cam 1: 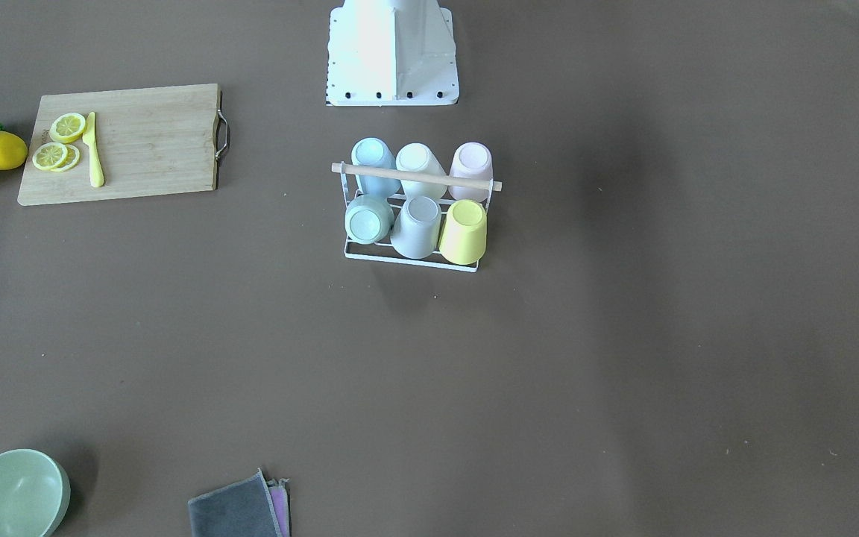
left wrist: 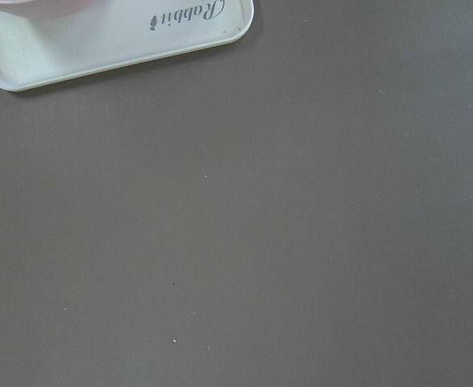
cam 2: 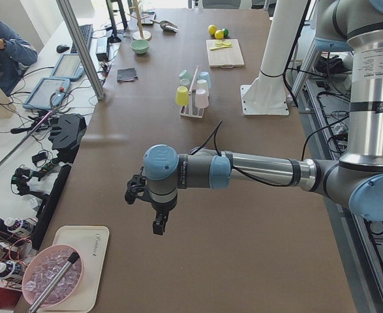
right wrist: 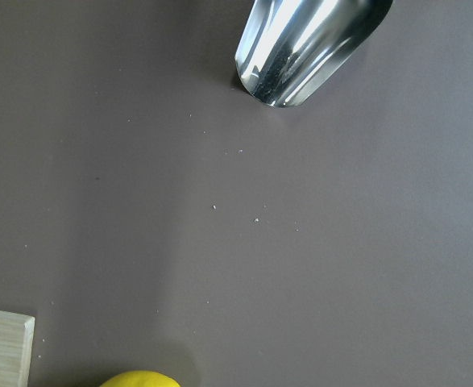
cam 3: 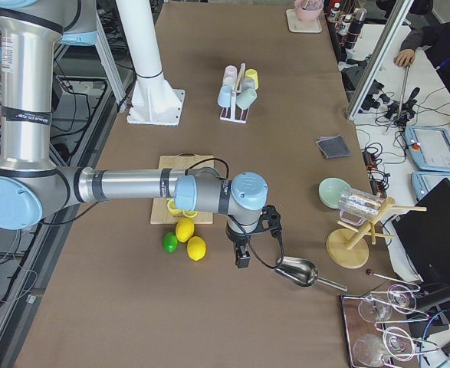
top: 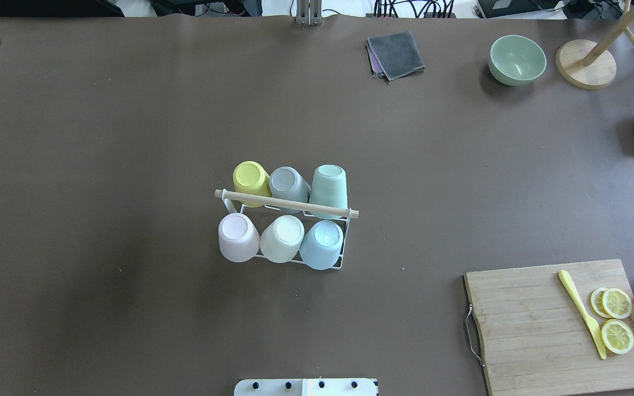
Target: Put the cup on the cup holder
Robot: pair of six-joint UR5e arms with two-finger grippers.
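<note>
The cup holder (top: 287, 204), a white wire rack with a wooden rod handle, stands mid-table and carries several upturned cups in two rows: yellow (top: 251, 179), grey (top: 288, 184) and green (top: 328, 184) in the far row, pink (top: 237, 236), white (top: 282, 237) and blue (top: 322, 243) in the near row. It also shows in the front-facing view (cam 1: 414, 177). My left gripper (cam 2: 160, 225) hangs over bare table far from the rack, near a white tray (left wrist: 115, 40). My right gripper (cam 3: 242, 257) hangs near a metal scoop (right wrist: 309, 48). I cannot tell whether either is open or shut.
A wooden cutting board (top: 537, 330) with lemon slices (top: 617, 319) and a yellow knife (top: 581, 313) lies at the right. Whole lemons (cam 3: 186, 238), a green bowl (top: 517, 59), a grey cloth (top: 397, 53) and a wooden stand (top: 586, 69) are nearby.
</note>
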